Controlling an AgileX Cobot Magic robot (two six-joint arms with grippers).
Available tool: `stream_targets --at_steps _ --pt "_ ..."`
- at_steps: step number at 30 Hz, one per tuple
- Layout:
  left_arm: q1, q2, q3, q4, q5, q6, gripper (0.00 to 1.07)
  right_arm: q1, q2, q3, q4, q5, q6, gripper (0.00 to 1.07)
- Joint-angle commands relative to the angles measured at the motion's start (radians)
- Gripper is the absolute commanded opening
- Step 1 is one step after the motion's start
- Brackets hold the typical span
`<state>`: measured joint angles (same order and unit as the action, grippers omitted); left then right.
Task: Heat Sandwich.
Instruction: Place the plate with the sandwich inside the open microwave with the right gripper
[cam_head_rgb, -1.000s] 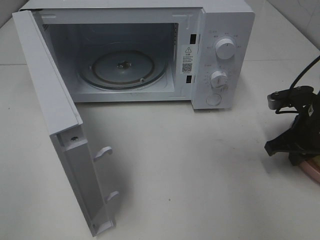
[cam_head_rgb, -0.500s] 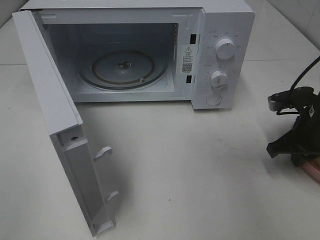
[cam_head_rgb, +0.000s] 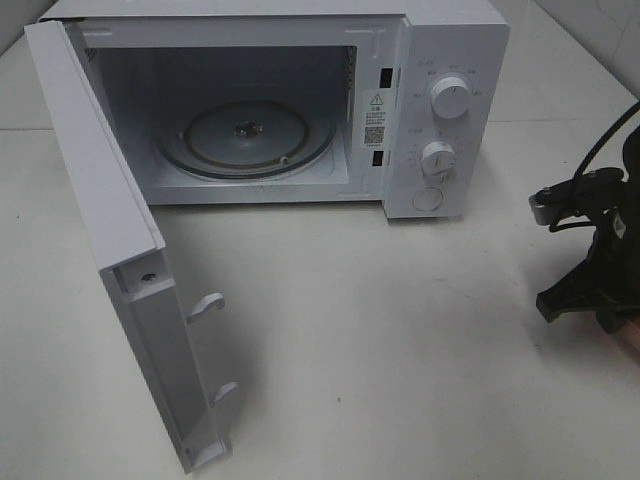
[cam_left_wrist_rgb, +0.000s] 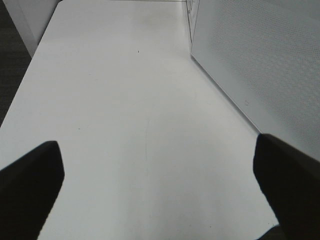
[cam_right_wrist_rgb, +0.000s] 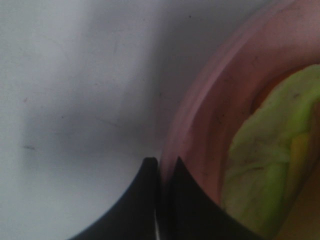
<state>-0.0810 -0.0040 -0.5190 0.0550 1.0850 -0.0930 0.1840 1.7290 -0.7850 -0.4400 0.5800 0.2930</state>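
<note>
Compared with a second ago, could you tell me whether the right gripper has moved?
Yes, slightly. In the high view the right gripper sits a little lower in the picture, farther from the lower knob of the microwave.

The right gripper has pinched shut on the rim of the pink plate, edging rightward.

Microwave mouth wide open at upper centre, just the turntable on its floor. Door swung out, walling the left side. Bare table across centre, free passage; right gripper crowds the right edge.
</note>
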Motion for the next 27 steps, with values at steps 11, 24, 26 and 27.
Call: stream_targets --at_steps 11,24,26,27 --pt "-0.001 -0.017 0.000 -0.001 -0.012 0.000 0.98 0.105 -0.106 0.003 -0.046 0.161 0.016 0.00" --pt "-0.001 -0.017 0.000 -0.001 -0.012 0.000 0.98 0.227 -0.194 0.004 -0.046 0.276 0.014 0.00" --pt "-0.001 -0.017 0.000 -0.001 -0.012 0.000 0.98 0.252 -0.209 0.004 -0.046 0.291 0.013 0.00" --pt "-0.001 -0.017 0.000 -0.001 -0.012 0.000 0.98 0.262 -0.217 0.004 -0.046 0.297 0.013 0.00"
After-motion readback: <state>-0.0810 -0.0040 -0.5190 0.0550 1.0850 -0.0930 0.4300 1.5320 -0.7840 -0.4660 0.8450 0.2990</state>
